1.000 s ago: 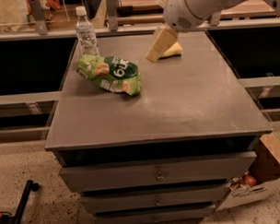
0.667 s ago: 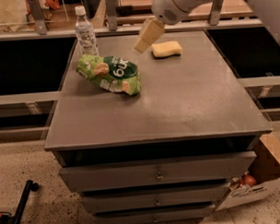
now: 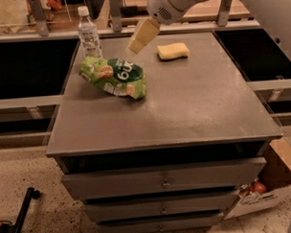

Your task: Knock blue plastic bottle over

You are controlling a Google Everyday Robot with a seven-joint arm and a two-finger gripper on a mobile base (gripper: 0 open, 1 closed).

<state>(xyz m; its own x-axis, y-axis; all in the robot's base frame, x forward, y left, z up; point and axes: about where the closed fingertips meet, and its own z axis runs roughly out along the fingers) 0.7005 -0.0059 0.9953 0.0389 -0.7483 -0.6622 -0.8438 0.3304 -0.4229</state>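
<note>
The blue plastic bottle (image 3: 89, 34) stands upright at the back left corner of the grey cabinet top (image 3: 193, 102). It is clear, with a white cap and a pale label. The gripper (image 3: 141, 36) hangs from the white arm above the back middle of the top. It is to the right of the bottle and apart from it. A green snack bag (image 3: 116, 76) lies just in front of the bottle.
A yellow sponge (image 3: 173, 51) lies at the back of the top, right of the gripper. Drawers fill the cabinet's front. A cardboard box (image 3: 263, 191) with items sits on the floor at the lower right. A black bar (image 3: 22, 214) lies at the lower left.
The gripper has moved left across the back of the top, from over the sponge toward the bottle. The sponge now shows in full. The bottle and bag have not moved.
</note>
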